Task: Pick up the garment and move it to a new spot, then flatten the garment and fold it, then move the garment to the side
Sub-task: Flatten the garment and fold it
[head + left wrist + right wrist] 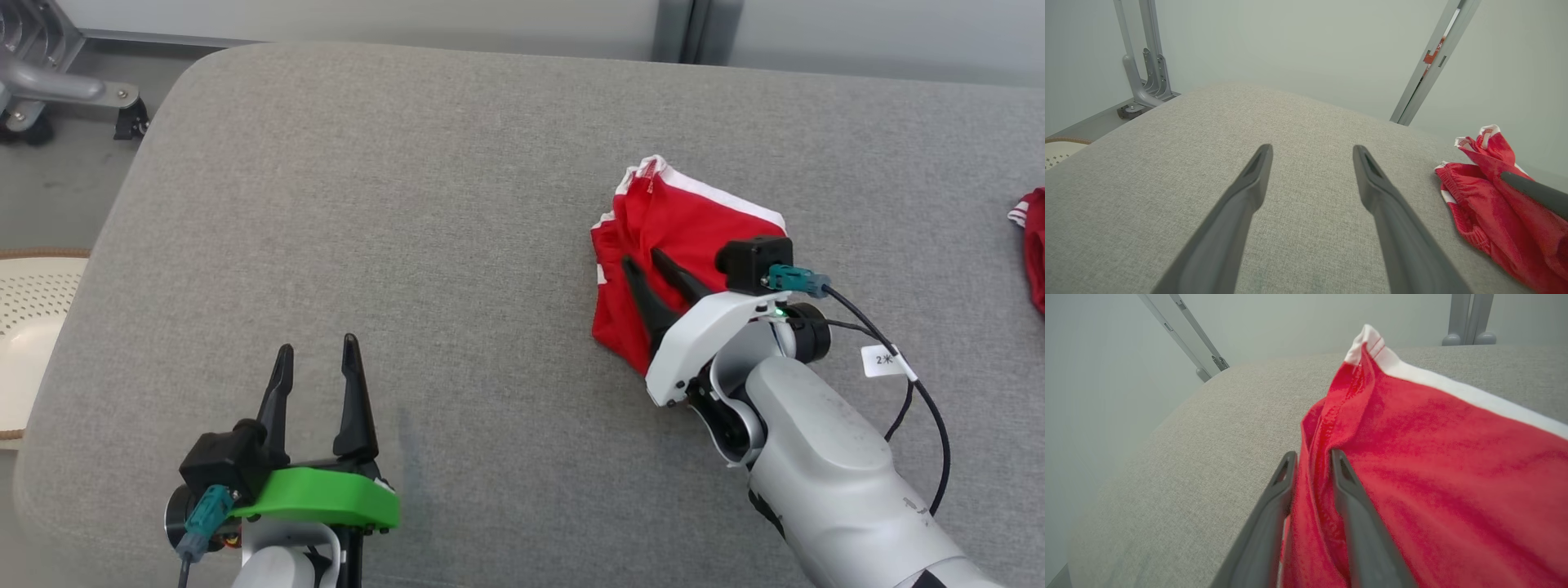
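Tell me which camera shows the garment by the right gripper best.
The head view: nearly the whole garment lies in frame on the cushion. The right wrist view gives a close-up of one fold between the fingers of the right gripper; the left wrist view catches its edge.

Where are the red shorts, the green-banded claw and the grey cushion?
red shorts (690, 220), head view, middle of the red cloth.
left gripper (317, 343), head view, midway between its fingertips.
grey cushion (408, 204), head view, bare fabric top.
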